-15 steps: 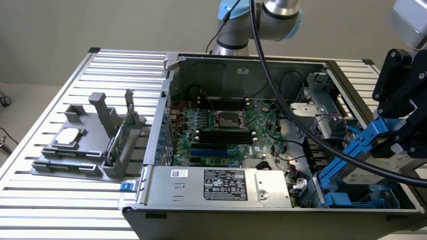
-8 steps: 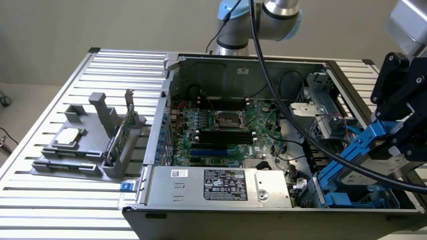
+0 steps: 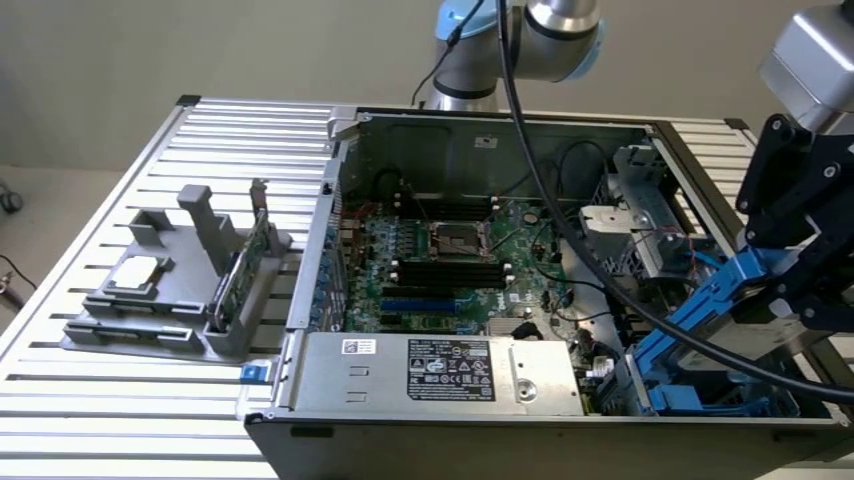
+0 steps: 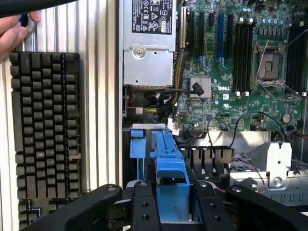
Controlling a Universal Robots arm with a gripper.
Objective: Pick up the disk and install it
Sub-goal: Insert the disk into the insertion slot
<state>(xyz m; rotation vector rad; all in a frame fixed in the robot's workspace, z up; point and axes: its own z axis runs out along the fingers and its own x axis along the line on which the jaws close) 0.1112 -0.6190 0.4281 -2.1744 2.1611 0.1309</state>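
- Gripper (image 4: 171,204): my black fingers (image 4: 144,209) are opening around the disk (image 4: 169,163), one on each side of its blue frame.
- Disk position: I am letting go of it, tilted, at the exterior view's right end of the case (image 3: 441,150), partly in the blue bay (image 3: 681,398). It is not seated.
- Handling (judgement): the disk should be rigid and fairly heavy for its size. The metal body will not flex. The plastic frame may bow or slip under side load. Treat it as shock-sensitive and avoid knocks against metal.
- Grip point (judgement): take it by the long edges of the frame, near mid-length, with the flat faces left free.
- Adjacent parts: the power supply (image 3: 441,370) sits just beside the bay. The board (image 3: 521,270) lies beyond it. A metal cage (image 3: 641,225) stands near the bay.
- Obstructions:
  - Loose wires (image 4: 166,98) run between the power supply and the bay, close to the disk's path.
  - A thick black cable (image 3: 514,110) crosses over the open case and passes near the bay.
- Outside the case: a keyboard (image 4: 43,134) lies on the table (image 3: 134,400), with a person's hand (image 4: 13,31) near one corner.
- A grey fixture (image 3: 174,330) holding a chip (image 3: 138,273) and a card (image 3: 238,275) stands at the exterior view's left, well apart from the disk.
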